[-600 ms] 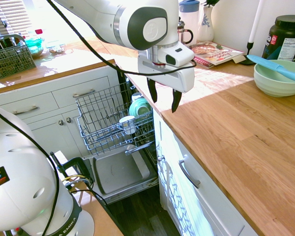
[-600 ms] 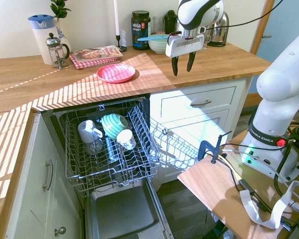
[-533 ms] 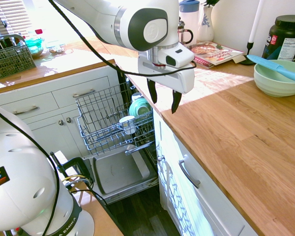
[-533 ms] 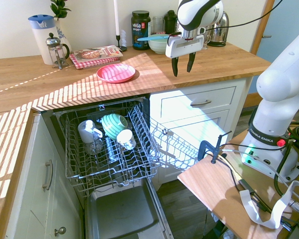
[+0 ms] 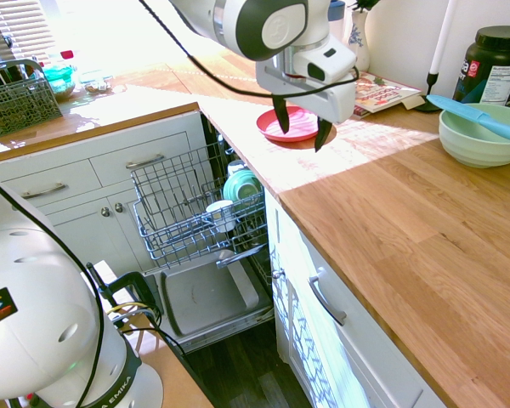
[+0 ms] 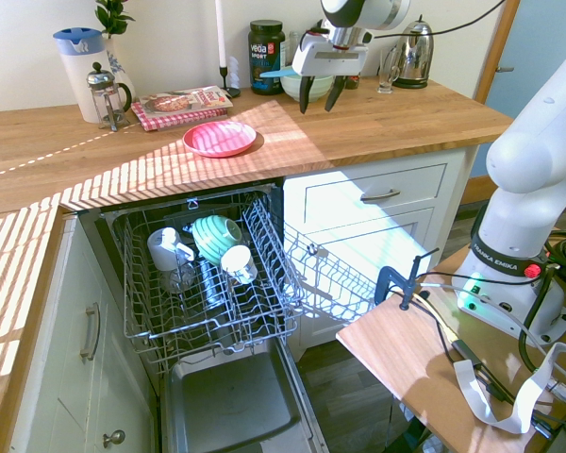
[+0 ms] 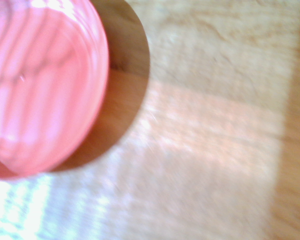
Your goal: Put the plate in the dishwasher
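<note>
The pink-red plate (image 6: 220, 138) lies flat on the wooden countertop, above the open dishwasher (image 6: 231, 401). The dishwasher's grey wire rack (image 6: 208, 274) is pulled out and holds cups and a teal dish. My gripper (image 6: 321, 98) hangs open and empty in the air above the counter. It is off to one side of the plate, in front of a pale green bowl. From the other side, the gripper (image 5: 300, 127) overlaps the plate (image 5: 268, 124) in the picture. The wrist view shows the plate (image 7: 40, 85) blurred at one edge, with bare wood beside it.
A pale green bowl (image 6: 302, 85) with a blue spatula, a dark tub (image 6: 266, 52) and a kettle (image 6: 415, 52) stand at the back of the counter. A magazine (image 6: 179, 102), French press (image 6: 108, 94) and jug (image 6: 75, 57) stand behind the plate. A small grey wire basket (image 5: 17, 98) sits on the far counter.
The gripper has risen and moved back over the counter toward the plate, still open. The plate, now uncovered in the first exterior view, has not moved.
</note>
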Tool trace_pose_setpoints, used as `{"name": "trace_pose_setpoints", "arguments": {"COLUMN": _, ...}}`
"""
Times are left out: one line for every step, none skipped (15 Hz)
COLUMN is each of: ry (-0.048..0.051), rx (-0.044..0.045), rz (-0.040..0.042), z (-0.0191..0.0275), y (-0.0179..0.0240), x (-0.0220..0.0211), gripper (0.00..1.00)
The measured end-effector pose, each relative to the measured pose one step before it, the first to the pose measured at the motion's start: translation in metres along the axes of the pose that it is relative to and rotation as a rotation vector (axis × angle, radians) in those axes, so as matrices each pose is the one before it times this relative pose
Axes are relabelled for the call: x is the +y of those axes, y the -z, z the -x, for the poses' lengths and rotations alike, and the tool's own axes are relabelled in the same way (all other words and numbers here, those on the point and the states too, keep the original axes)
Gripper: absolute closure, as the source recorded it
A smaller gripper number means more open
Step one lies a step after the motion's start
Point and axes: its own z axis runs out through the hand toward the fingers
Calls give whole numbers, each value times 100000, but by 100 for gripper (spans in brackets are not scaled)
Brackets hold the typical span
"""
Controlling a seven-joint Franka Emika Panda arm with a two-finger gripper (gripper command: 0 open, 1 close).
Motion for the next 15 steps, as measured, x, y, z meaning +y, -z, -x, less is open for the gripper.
{"name": "trace_pose_setpoints", "arguments": {"ry": 1058, "rx": -2468, "rz": -4198, "z": -1172, "y": -984, "x": -1352, "gripper": 0}}
{"name": "trace_pose_setpoints", "arguments": {"ry": 926, "rx": -2457, "rz": -2732, "z": -1107, "y": -1205, "x": -1199, "gripper": 0}}
{"name": "trace_pose_setpoints", "arguments": {"ry": 812, "rx": -1813, "rz": -2058, "z": -1078, "y": -1208, "x": -1174, "gripper": 0}}
{"name": "trace_pose_setpoints", "arguments": {"ry": 790, "rx": -1288, "rz": -1150, "z": -1063, "y": -1194, "x": -1150, "gripper": 0}}
{"name": "trace_pose_setpoints", "arguments": {"ry": 917, "rx": -1401, "rz": -404, "z": -879, "y": -1081, "x": -1135, "gripper": 0}}
{"name": "trace_pose_setpoints", "arguments": {"ry": 933, "rx": -1452, "rz": -69, "z": -614, "y": -854, "x": -1128, "gripper": 0}}
{"name": "trace_pose_setpoints", "arguments": {"ry": 1088, "rx": -1498, "rz": -78, "z": -481, "y": -794, "x": -1156, "gripper": 0}}
{"name": "trace_pose_setpoints", "arguments": {"ry": 1404, "rx": -1992, "rz": 363, "z": -270, "y": -793, "x": -1075, "gripper": 0}}
{"name": "trace_pose_setpoints", "arguments": {"ry": 1849, "rx": -2948, "rz": 1494, "z": -134, "y": -784, "x": -757, "gripper": 0}}
{"name": "trace_pose_setpoints", "arguments": {"ry": 1900, "rx": -2957, "rz": 1634, "z": -101, "y": -648, "x": -614, "gripper": 0}}
{"name": "trace_pose_setpoints", "arguments": {"ry": 1686, "rx": -2408, "rz": 1650, "z": -75, "y": -603, "x": -458, "gripper": 0}}
{"name": "trace_pose_setpoints", "arguments": {"ry": 1271, "rx": -1952, "rz": 1886, "z": -113, "y": -542, "x": -243, "gripper": 0}}
{"name": "trace_pose_setpoints", "arguments": {"ry": 1053, "rx": -1601, "rz": 1648, "z": -95, "y": -575, "x": -227, "gripper": 0}}
{"name": "trace_pose_setpoints", "arguments": {"ry": 984, "rx": -1262, "rz": 1136, "z": -106, "y": -494, "x": -350, "gripper": 0}}
{"name": "trace_pose_setpoints", "arguments": {"ry": 979, "rx": -389, "rz": 816, "z": -132, "y": -407, "x": -368, "gripper": 0}}
